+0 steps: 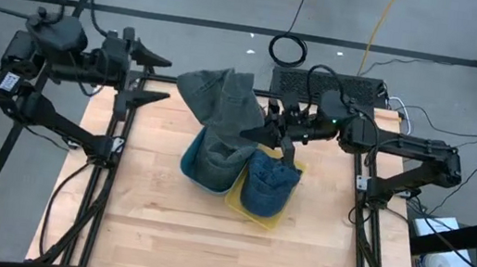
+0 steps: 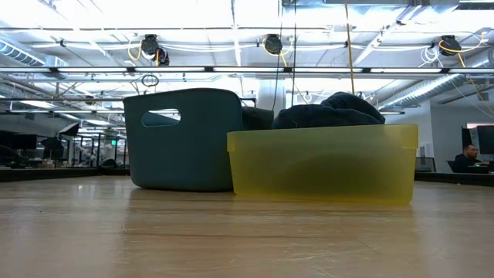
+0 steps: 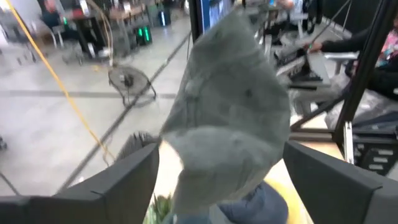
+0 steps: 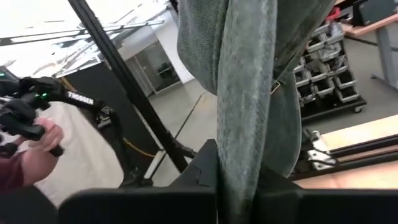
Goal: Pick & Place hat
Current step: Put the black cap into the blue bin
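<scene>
**Centre crowded, front and left clear**

The teal bin and yellow bin stand touching at mid-worktop. The grey hat hangs above them from the right gripper, blocking approach from behind. Bare wood lies open in front and to the left.

grey hat draped, hanging above teal bin, beside yellow bin holding blue hat
</scene>
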